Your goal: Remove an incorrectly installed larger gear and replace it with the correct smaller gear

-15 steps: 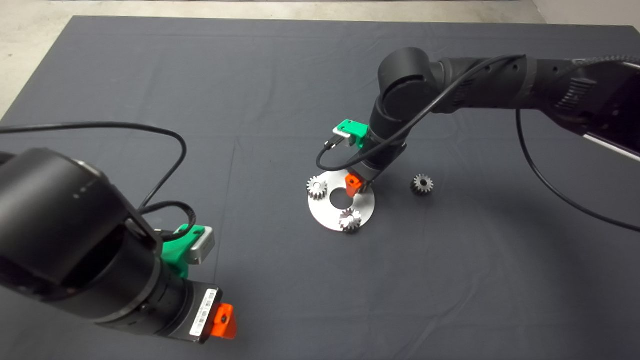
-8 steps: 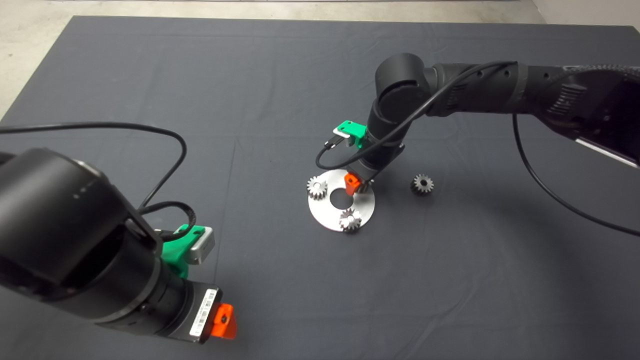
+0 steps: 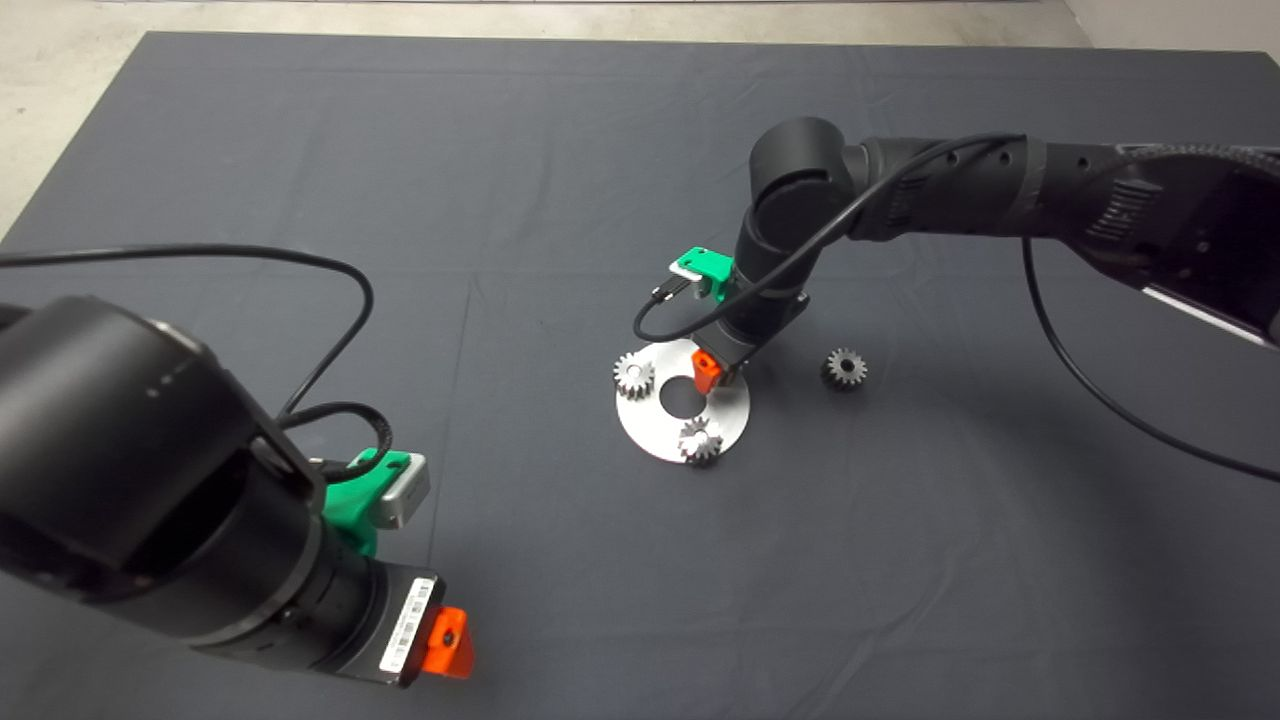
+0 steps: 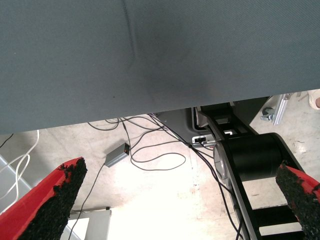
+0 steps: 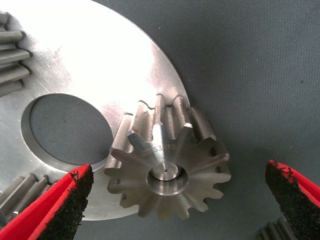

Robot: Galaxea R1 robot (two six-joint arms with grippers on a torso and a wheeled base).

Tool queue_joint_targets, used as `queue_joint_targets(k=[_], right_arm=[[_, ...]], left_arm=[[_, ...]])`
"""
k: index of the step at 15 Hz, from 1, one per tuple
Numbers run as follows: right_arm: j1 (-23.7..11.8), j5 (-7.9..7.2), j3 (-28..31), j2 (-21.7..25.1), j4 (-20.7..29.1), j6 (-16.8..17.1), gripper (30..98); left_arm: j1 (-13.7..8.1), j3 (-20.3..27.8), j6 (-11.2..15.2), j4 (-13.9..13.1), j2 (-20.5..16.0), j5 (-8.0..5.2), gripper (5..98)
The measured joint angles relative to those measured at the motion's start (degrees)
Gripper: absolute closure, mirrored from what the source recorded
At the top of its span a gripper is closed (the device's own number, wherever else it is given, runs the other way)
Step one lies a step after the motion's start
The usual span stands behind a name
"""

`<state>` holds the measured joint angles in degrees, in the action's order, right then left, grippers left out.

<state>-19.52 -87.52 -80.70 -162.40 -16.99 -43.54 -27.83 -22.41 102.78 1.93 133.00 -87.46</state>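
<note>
The larger gear [image 5: 167, 167], shiny with long pointed teeth, sits at the edge of the round silver plate [image 5: 100, 55]. My right gripper [image 5: 178, 170] hangs over it, open, one finger [image 5: 55, 205] on each side and apart from the teeth. From above, the right gripper [image 3: 712, 372] covers that gear at the plate's [image 3: 735, 412] far right rim. On the mat to the plate's right lies the smaller gear [image 3: 845, 368], dark with short teeth. My left gripper [image 3: 446, 642] stays parked at the lower left, open [image 4: 180, 167].
A pale short-toothed gear [image 3: 634, 376] sits on the plate's left side and a star-like gear [image 3: 700, 440] on its near side. The plate has a round centre hole [image 3: 682, 397]. The left wrist view shows the mat's edge and floor cables.
My right arm has sunk slightly toward the plate, with the wrist a little lower over the larger gear. The gears and the left arm have not moved.
</note>
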Motion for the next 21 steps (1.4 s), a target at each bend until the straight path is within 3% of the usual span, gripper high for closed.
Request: queue_joint_targets(k=[5, 8, 9, 21], right_arm=[[0.8, 0.0, -0.17, 0.02, -0.07, 0.0, 48.1], [0.94, 0.0, -0.37, 0.02, -0.13, 0.0, 48.4], [0.94, 0.0, -0.47, 0.02, -0.13, 0.0, 52.5], [0.94, 0.2, -2.62, -0.39, -0.13, 0.0, 52.7]], left_arm=[[0.0, 0.0, 0.0, 0.0, 0.0, -0.02, 6.0], [0.0, 0.0, 0.0, 0.0, 0.0, 0.0, 6.0], [0.0, 0.0, 0.0, 0.0, 0.0, 0.0, 6.0], [0.0, 0.0, 0.0, 0.0, 0.0, 0.0, 6.0]])
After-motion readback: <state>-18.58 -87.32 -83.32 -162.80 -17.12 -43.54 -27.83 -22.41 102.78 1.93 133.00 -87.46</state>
